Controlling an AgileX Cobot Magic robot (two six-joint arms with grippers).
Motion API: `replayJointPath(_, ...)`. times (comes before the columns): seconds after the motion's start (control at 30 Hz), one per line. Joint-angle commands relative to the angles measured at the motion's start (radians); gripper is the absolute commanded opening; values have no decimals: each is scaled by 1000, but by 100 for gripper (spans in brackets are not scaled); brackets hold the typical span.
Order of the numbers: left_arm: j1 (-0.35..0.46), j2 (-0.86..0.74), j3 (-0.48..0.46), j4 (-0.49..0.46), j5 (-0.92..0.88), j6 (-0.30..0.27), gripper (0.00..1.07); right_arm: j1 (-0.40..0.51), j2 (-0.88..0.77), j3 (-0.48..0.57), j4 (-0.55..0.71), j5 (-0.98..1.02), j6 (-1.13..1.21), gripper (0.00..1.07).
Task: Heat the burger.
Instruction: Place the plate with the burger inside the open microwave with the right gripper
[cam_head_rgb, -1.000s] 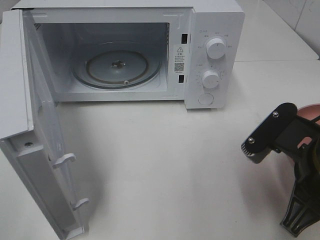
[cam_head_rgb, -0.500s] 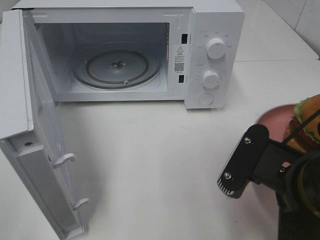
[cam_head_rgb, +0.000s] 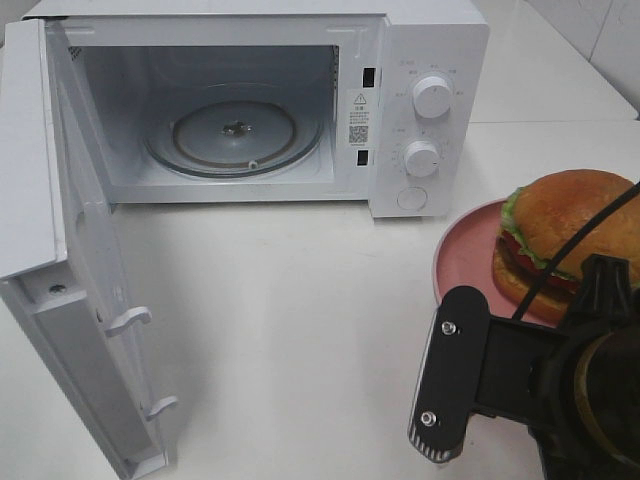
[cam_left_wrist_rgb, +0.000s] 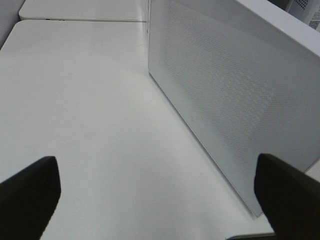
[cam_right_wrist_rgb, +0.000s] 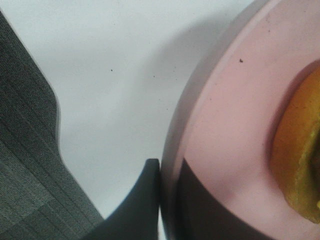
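The burger (cam_head_rgb: 575, 235), with its golden-brown bun, lettuce and tomato, sits on a round pink plate (cam_head_rgb: 465, 260) at the right of the table. My right gripper (cam_head_rgb: 592, 300) is at the plate's near edge. In the right wrist view, my right gripper (cam_right_wrist_rgb: 167, 200) has one finger outside the plate's rim (cam_right_wrist_rgb: 225, 125) and one on its inner face, shut on it, with the burger's bun (cam_right_wrist_rgb: 300, 160) beside it. My left gripper (cam_left_wrist_rgb: 160, 195) is open and empty, off to the microwave's left side, and does not show in the exterior high view.
The white microwave (cam_head_rgb: 430, 60) stands at the back with its door (cam_head_rgb: 80, 280) swung fully open to the left. Its glass turntable (cam_head_rgb: 235, 130) is bare. Two knobs and a button are on its right panel. The left wrist view shows the outer face of the microwave's open door (cam_left_wrist_rgb: 235, 90).
My right arm has moved left and forward with the pink plate. The plate and burger have come from the right edge further into view, nearer the microwave.
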Motion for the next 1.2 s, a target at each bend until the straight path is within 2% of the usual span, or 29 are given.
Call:
replayJointPath(0.03, -6, -15, 2, 1, -15, -7, 98, 4, -8, 3, -61, 3, -46, 0)
replayJointPath(0.27, -6, -15, 2, 1, -15, -7, 98, 4, -8, 3, -61, -33, -168, 0)
replayJointPath(0.63, -6, -15, 2, 1, -15, -7, 98, 4, -8, 2, -69, -105, -226, 0)
replayJointPath(0.9, -6, -15, 2, 1, -15, -7, 98, 4, -8, 2, -74, -150, -381, 0)
replayJointPath(1.2, -6, -15, 2, 1, -15, -7, 98, -2, -8, 2, -166, -240, -468, 0)
